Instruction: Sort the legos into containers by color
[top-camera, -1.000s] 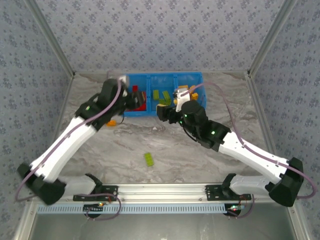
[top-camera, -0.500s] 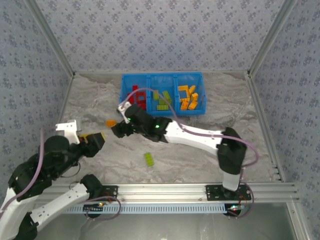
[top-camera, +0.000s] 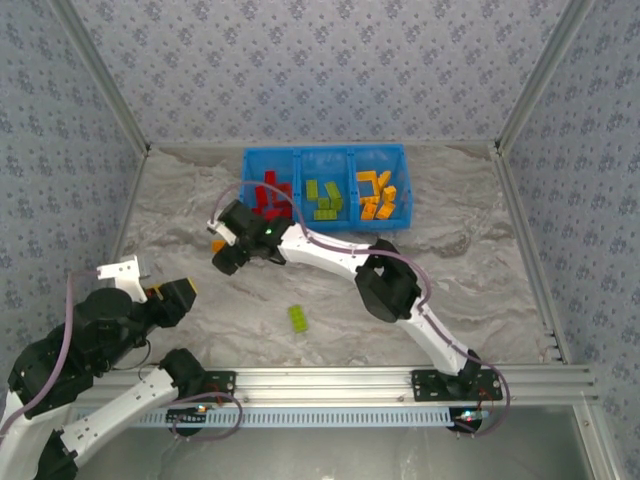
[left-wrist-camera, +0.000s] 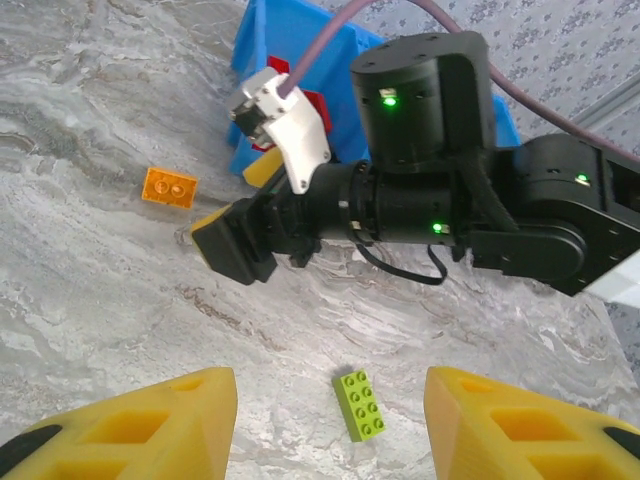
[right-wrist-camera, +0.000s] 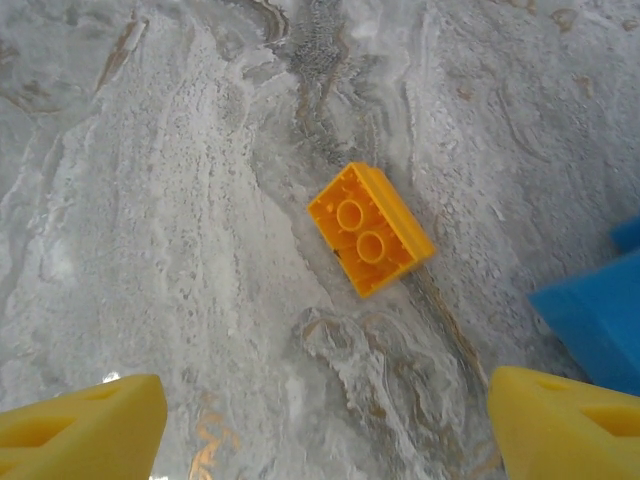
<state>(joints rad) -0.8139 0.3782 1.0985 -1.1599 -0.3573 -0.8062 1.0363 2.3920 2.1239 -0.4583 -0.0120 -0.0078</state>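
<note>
Under both claws, table (top-camera: 480, 260): grey marbled top, bare apart from two loose bricks
Beyond the claws, blue tray (top-camera: 325, 150): three compartments side by side, well ahead of the left claw; one corner shows just to the right of the right claw in its wrist view
Tray contents: red legos (top-camera: 272, 195) in the left compartment, green legos (top-camera: 323, 198) in the middle, orange legos (top-camera: 374, 196) in the right
Right claw (right-wrist-camera: 325, 410): reached across to the left of the tray, its yellow fingers spread wide with nothing between them
Left claw (left-wrist-camera: 325, 420): drawn in near its base, fingers apart and gripping nothing
Orange brick (right-wrist-camera: 370, 228): lying hollow side up on the table, just ahead of the right claw and clear of both its fingers
Green brick (left-wrist-camera: 360, 405): studs up on the table, just ahead of the left claw, between the lines of its fingers but touching neither
</note>
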